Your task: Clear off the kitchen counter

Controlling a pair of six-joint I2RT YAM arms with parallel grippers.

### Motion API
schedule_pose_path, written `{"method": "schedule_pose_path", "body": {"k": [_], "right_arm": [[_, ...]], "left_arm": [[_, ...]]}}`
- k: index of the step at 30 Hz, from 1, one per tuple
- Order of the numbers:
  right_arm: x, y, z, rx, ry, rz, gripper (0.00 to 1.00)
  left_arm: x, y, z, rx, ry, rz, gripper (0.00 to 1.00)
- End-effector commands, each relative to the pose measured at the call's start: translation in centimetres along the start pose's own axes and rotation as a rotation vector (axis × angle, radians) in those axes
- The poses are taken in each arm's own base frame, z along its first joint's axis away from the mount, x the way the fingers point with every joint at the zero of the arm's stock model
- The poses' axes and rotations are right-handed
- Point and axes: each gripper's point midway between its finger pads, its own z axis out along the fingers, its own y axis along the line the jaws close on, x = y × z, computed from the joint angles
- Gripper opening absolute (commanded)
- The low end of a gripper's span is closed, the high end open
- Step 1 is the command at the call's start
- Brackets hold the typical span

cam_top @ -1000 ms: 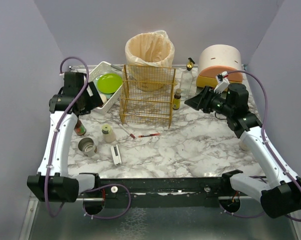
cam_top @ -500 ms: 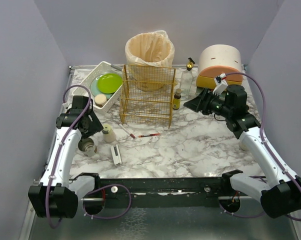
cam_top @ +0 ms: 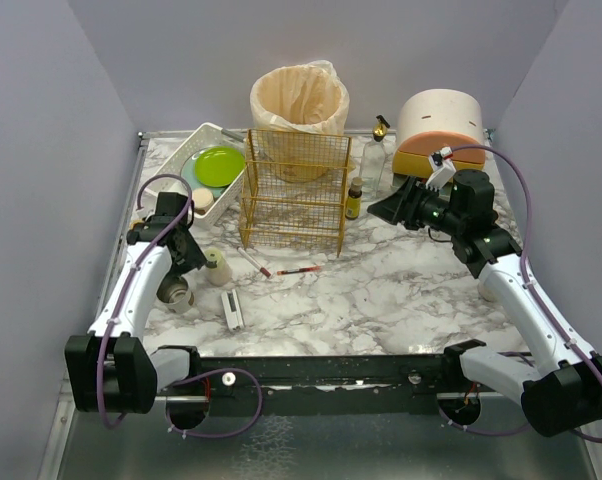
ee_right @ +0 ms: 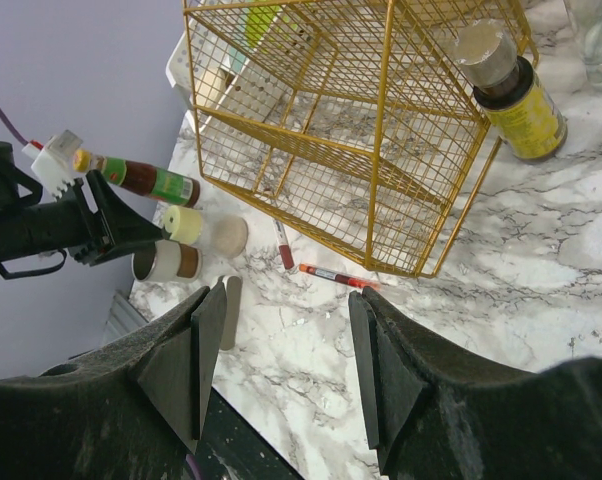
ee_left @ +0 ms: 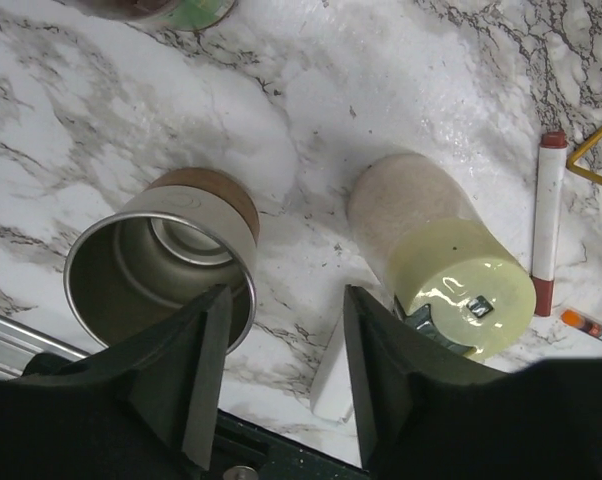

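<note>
Since the counter (ee_left: pixel 311 110) needs clearing, I hold left gripper (ee_left: pixel 284 300) spread, empty: can (ee_left: pixel 156 265) just left, candle (ee_left: pixel 436 250) just right.

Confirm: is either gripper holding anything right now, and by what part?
Nothing is held. The left gripper is open over the kitchen counter, between a tin can and a candle. The right gripper is open and empty near the wire rack.

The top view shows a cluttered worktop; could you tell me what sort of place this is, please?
Most likely a mock kitchen in a test booth: a marble-pattern counter, a dish tray holding a green plate, a lined bin, and plain walls close around it.
</note>
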Motion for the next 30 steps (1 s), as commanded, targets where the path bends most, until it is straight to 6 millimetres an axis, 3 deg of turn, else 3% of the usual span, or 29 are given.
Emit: {"method": "schedule_pose_path", "body": {"k": [1, 9, 19, 23, 27, 30], "right_arm": [[0.1, -0.1, 0.0, 0.004, -0.001, -0.009, 0.6], [-0.1, 0.0, 0.1, 0.001, -0.005, -0.012, 0.6], [0.0, -0.1, 0.2, 0.001, -0.003, -0.015, 0.6], [0.0, -0.2, 0.2, 0.005, -0.004, -0.016, 0.6], [-0.1, -0.2, 0.1, 0.008, -0.005, -0.018, 0.6], [-0.2, -0.1, 0.1, 0.009, -0.008, -0.017, 0.6]], "left_arm": [[-0.5, -0.7, 0.8, 0.011, -0.012, -0.008, 0.51], [0.2, 0.3, 1.4, -0.059, 0.012, -0.071, 0.5], [2.4, 0.6, 2.7, -0.051, 0.061, -0.173, 0.23], [2.4, 0.5, 3.0, -0.054, 0.074, -0.171, 0.03], [1.0, 0.4, 1.5, -0.042, 0.029, -0.179, 0.0], [-1.3, 0.1, -1.4, -0.006, -0.05, -0.201, 0.0]]}}
